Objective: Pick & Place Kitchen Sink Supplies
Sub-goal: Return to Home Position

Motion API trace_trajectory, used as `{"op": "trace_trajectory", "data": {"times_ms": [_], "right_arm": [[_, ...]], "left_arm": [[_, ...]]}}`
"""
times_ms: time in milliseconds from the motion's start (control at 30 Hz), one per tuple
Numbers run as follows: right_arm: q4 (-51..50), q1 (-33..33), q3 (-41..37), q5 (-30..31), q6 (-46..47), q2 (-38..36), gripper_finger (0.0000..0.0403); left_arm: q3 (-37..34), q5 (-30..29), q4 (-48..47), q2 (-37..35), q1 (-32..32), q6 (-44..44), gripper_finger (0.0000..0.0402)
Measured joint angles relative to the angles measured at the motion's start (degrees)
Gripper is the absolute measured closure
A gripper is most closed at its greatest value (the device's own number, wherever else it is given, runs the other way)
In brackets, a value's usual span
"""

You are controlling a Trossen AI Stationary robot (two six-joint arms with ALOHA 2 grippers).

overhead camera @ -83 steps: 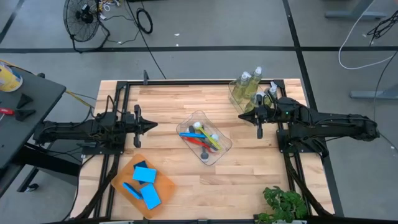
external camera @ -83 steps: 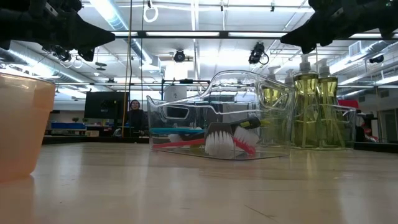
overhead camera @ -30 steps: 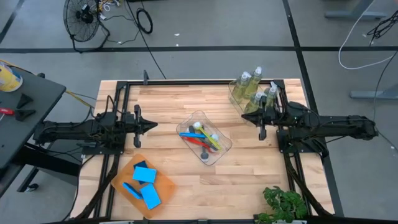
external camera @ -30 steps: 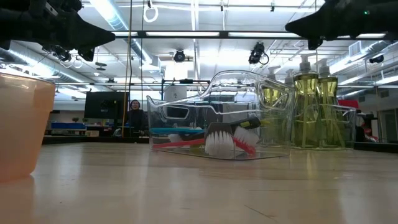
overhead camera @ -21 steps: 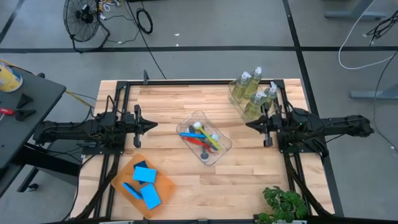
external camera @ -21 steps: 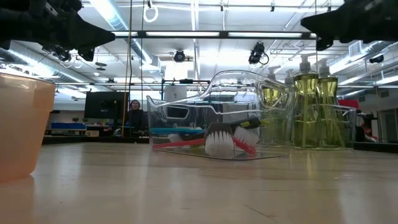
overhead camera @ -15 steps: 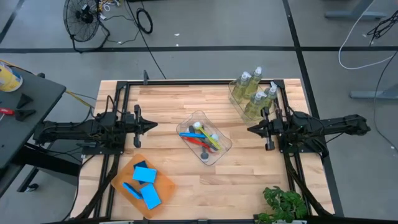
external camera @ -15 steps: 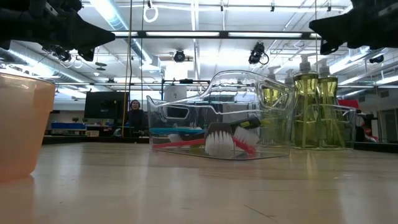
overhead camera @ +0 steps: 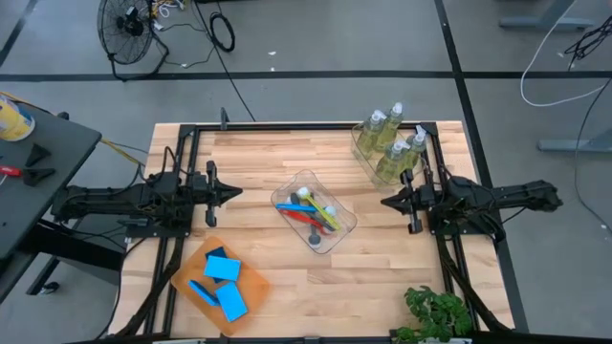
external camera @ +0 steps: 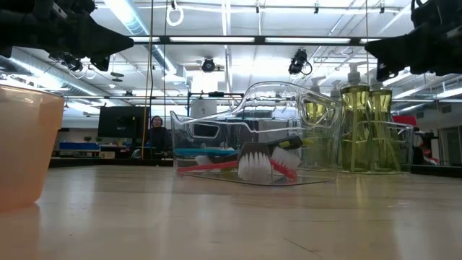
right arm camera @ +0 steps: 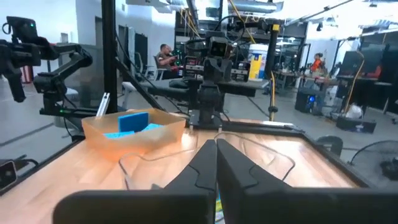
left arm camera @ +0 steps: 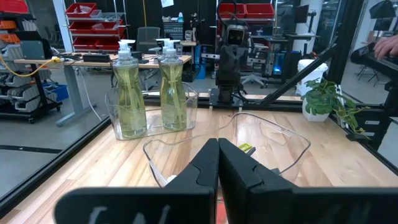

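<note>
Several clear bottles of yellow-green soap point(overhead camera: 387, 143) stand in a clear tub at the far right, also seen in the low view point(external camera: 355, 123). Coloured long-handled brushes point(overhead camera: 312, 209) lie in a clear tub point(overhead camera: 304, 177) at the table's middle. Blue sponges point(overhead camera: 225, 279) lie on the orange tray point(overhead camera: 258, 283) at the near left. My left gripper point(overhead camera: 237, 193) hovers shut at the left, pointing level toward the brush tub, with nothing between its fingers point(left arm camera: 217, 168). My right gripper point(overhead camera: 384, 201) hovers shut at the right, just nearward of the soap tub, likewise holding nothing point(right arm camera: 216, 163).
Black frame rails point(overhead camera: 287, 125) run along the table's far, left and right edges. A green plant point(overhead camera: 438, 313) stands at the near right corner. Bare wood lies between the brush tub and both grippers, and along the near edge right of the tray.
My right gripper has gone from beside the soap bottles toward the table's near edge and down, drawing back a little toward the right edge and swinging to point straight at the table's left. It has stayed shut. Bottles, brushes and sponges have kept their places.
</note>
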Motion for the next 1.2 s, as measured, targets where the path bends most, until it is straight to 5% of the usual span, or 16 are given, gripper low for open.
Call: {"op": "trace_trajectory", "data": {"times_ms": [1200], "right_arm": [[-13.31,0.0,-0.28,0.46,4.68,-5.35,0.0395]], "left_arm": [[0.0,0.0,0.0,0.0,0.0,-0.02,0.0387]]}}
